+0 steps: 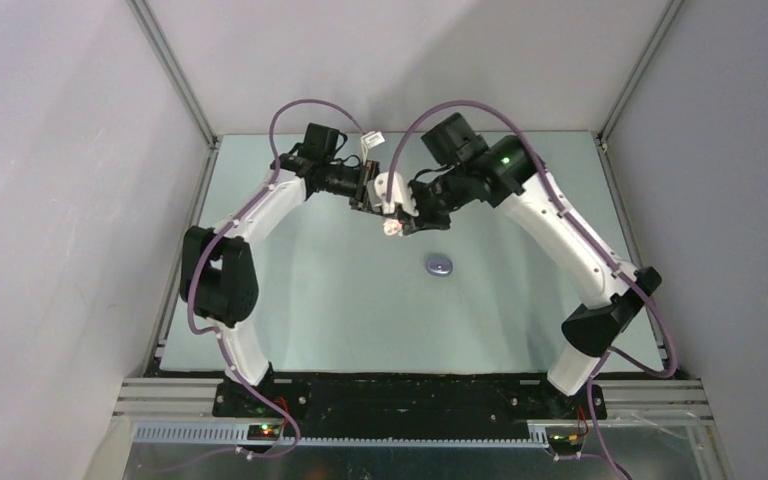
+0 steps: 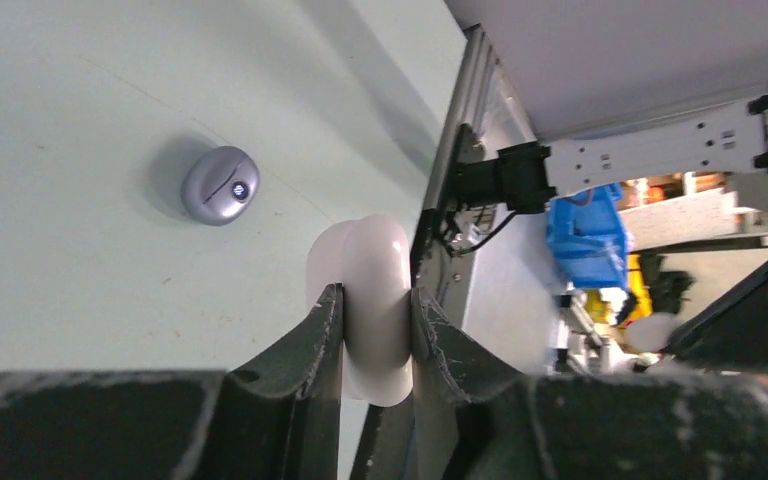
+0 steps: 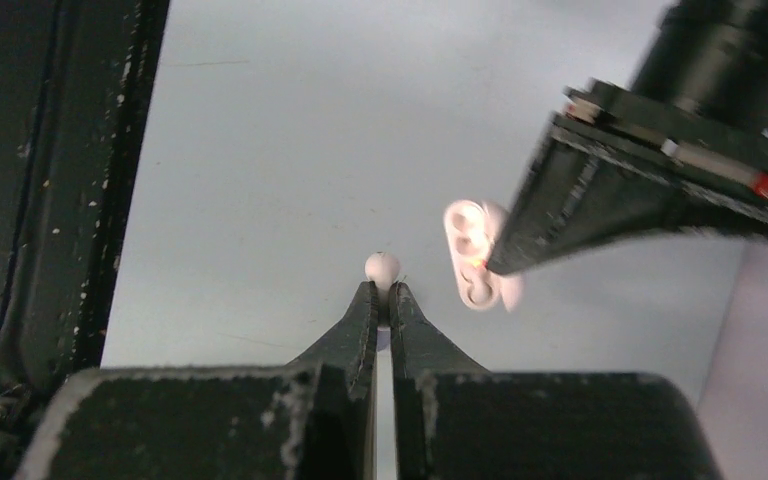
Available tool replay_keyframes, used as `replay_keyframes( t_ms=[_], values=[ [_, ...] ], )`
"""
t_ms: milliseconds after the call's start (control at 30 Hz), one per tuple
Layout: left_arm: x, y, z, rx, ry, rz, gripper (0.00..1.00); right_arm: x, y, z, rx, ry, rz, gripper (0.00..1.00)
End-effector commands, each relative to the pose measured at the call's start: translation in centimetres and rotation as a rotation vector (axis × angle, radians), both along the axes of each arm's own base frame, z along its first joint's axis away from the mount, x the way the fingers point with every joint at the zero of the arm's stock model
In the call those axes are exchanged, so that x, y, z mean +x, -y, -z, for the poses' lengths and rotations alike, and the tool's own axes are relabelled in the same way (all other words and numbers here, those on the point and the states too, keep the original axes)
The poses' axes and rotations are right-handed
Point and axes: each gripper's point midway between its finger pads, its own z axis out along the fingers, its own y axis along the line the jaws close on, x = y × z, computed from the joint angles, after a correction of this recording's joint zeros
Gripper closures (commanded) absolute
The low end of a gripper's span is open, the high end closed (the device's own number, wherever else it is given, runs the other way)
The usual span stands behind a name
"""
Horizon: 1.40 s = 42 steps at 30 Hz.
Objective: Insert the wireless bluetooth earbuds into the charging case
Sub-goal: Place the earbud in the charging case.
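Observation:
My left gripper [image 2: 377,297] is shut on the white charging case [image 2: 360,262] and holds it above the table. In the right wrist view the case [image 3: 468,256] is open, showing two round sockets and a small orange light. My right gripper [image 3: 382,290] is shut on a tiny white earbud [image 3: 382,267], just left of the open case and apart from it. In the top view both grippers meet at the far middle, left [image 1: 382,212] and right [image 1: 407,222], with the case [image 1: 392,228] between them. A closed purple-grey case [image 1: 441,265] lies on the table. No purple earbuds show.
The purple-grey case [image 2: 220,186] lies on the pale green table [image 1: 320,300], nearer than the grippers. Aluminium frame rails [image 1: 175,75] and grey walls bound the table. The right gripper is close to the right of the left gripper.

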Motion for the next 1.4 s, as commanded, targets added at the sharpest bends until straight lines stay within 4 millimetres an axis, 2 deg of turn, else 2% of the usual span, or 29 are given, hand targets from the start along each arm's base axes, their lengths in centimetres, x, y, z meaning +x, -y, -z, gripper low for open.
replay_keyframes(
  t_ms=[0,400,933,1233,1367],
  values=[
    [-0.1,1.6,-1.7,-0.113,-0.112,0.004,1.00,-1.1,-1.0,1.1,-0.037,0.011,-0.077,1.00],
    [-2.0,2.8,-2.7,-0.129,-0.125,0.059,1.00,-0.3,-2.2,3.8,-0.138,0.119,-0.132,1.00],
    [-2.5,3.2,-2.9,-0.149,-0.134,0.085,1.00,2.3,-1.2,6.4,-0.262,0.246,-0.086,1.00],
    [-2.4,3.3,-2.7,-0.146,-0.144,0.084,1.00,2.8,-1.2,5.6,-0.249,0.272,-0.053,1.00],
    [-2.4,3.4,-2.6,-0.151,-0.154,0.088,1.00,2.2,-1.5,4.1,-0.216,0.258,-0.058,1.00]
  ],
)
